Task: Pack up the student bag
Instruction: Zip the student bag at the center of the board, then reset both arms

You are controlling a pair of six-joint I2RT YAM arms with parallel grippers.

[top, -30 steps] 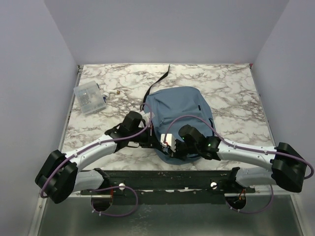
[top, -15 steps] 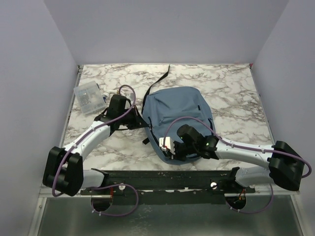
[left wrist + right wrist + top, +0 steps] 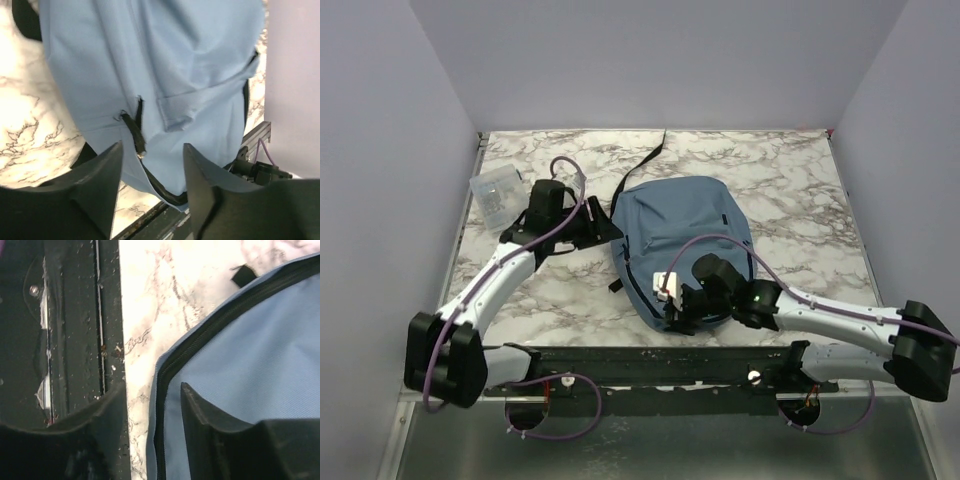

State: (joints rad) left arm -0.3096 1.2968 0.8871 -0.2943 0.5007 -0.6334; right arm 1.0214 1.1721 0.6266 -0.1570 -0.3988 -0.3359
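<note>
The student bag (image 3: 685, 230) is a dusty-blue backpack lying flat mid-table, its rounded end toward the arms. My left gripper (image 3: 608, 228) hovers at the bag's left edge, pointing right, jaws open. In the left wrist view the left gripper (image 3: 152, 147) holds nothing; past it lie the blue fabric (image 3: 165, 55) and a black zipper pull (image 3: 135, 127). My right gripper (image 3: 677, 312) is at the bag's near rim. In the right wrist view the right gripper (image 3: 152, 387) is open, straddling the black zipper line (image 3: 200, 337) without pinching it.
A clear plastic box (image 3: 497, 193) stands at the back left, just behind the left wrist. A black strap (image 3: 653, 155) trails from the bag toward the back wall. The black rail (image 3: 660, 360) runs along the table's near edge, close under the right gripper.
Both grippers have opened. The left arm swung from the bag's near-left side out to its left edge near the box. The right gripper rose slightly over the near rim.
</note>
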